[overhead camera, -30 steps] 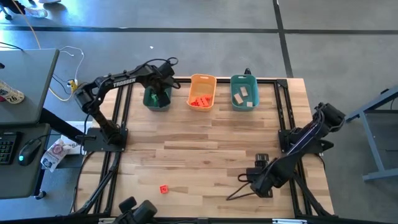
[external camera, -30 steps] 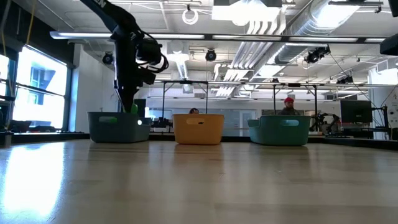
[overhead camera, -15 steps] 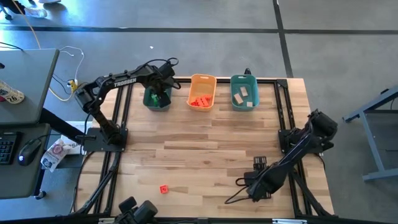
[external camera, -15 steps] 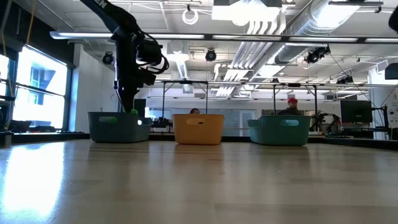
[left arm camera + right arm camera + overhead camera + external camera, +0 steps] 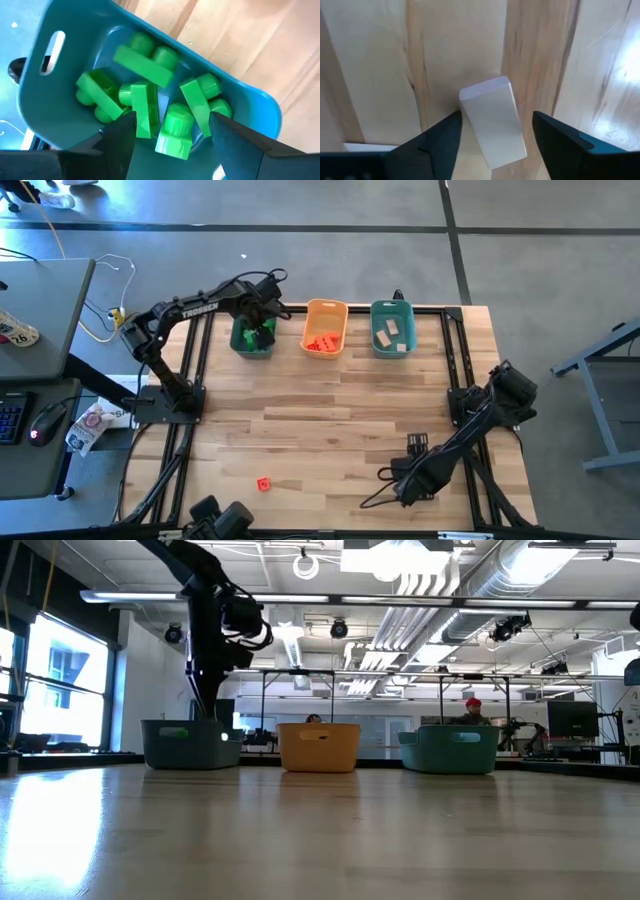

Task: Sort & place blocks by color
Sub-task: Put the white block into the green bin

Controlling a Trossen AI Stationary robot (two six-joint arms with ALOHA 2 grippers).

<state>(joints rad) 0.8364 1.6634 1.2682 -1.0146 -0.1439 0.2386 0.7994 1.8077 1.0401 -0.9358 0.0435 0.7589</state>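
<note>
Seen from overhead, the left gripper (image 5: 256, 330) hangs over the teal bin (image 5: 238, 346) at the counter's (image 5: 330, 405) far left, green blocks (image 5: 250, 338) inside; the orange bin (image 5: 325, 308) beside it holds red-orange blocks (image 5: 321, 343), a second teal bin (image 5: 392, 307) holds tan blocks (image 5: 390, 335), and one red-orange block (image 5: 263, 484) lies alone near the front edge, well apart from both arms. The right gripper (image 5: 408, 490) is low at the front right. At counter height, the left arm (image 5: 212, 630) stands above the left bin, all three bins in a row; a person shows far behind. The left wrist camera looks straight down on the piled green blocks (image 5: 150, 107), jaws apart and holding nothing. The right wrist camera shows a pale tan block (image 5: 493, 122) lying flat on the wood, directly between the parted jaws, not yet gripped. Its long axis runs roughly along the line of the fingers, tilted slightly off it, so a squeeze would likely land on its long side faces; the right arm is plainly the nearer to it.
</note>
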